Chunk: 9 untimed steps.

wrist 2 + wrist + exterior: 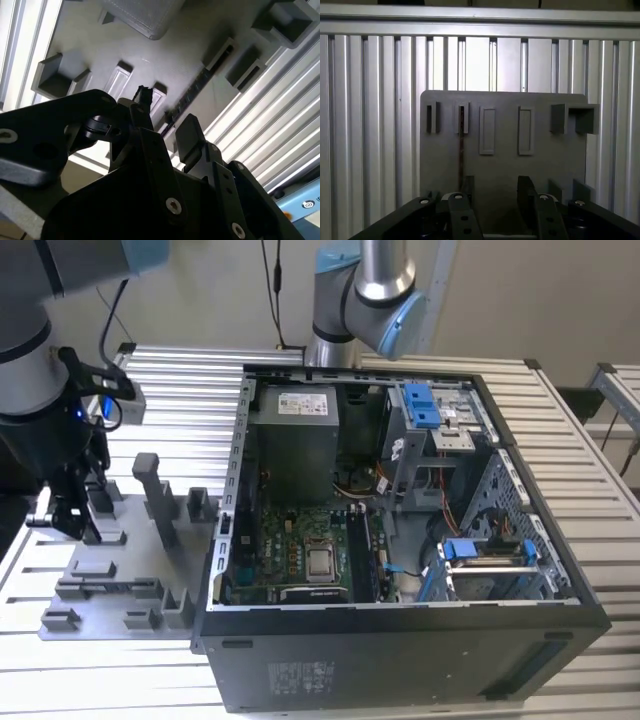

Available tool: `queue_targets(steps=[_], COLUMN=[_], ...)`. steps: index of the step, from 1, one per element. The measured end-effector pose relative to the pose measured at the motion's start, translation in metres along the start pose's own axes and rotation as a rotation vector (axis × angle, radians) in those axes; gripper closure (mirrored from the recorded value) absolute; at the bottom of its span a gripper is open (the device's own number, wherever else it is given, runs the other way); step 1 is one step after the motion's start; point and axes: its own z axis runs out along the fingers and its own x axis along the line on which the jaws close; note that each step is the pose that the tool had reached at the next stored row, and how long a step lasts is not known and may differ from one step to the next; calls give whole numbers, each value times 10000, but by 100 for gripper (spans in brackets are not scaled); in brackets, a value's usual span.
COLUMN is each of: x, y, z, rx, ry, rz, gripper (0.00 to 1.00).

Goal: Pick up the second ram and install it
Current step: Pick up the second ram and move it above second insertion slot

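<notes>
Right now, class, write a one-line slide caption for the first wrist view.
Open gripper above the grey holder plate, close to the memory stick standing edgewise in its slot.

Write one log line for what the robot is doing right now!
gripper: open, empty | second ram: in grey holder slot, not yet picked up

Gripper (pixel 495 192) held low over holder plate (pixel 560 160), jaws spread. Bare plate seen between fingers (pixel 525 192). Second ram (pixel 461 150) seated on edge close beside one finger. Upright blocks (pixel 150 480) raised alongside; computer case wall (pixel 236 470) set toward exterior view's right.
</notes>
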Motion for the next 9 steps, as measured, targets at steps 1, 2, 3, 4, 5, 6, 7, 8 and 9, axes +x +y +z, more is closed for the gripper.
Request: queue_targets(steps=[1, 2, 3, 4, 5, 6, 7, 8, 9], x=[3, 9, 17, 25, 34, 45, 57, 70, 87], y=[-1, -1, -2, -1, 1, 4, 8, 12, 18], z=[9, 19, 32, 46, 56, 65, 74, 83, 91], rx=[0, -1, -1, 17, 57, 100, 145, 195, 254], ry=[1, 2, 1, -4, -13, -24, -33, -42, -51], rz=[0, -2, -2, -1, -3, -5, -7, -9, -13], gripper=[52, 52, 52, 52, 52, 52, 52, 52, 52])
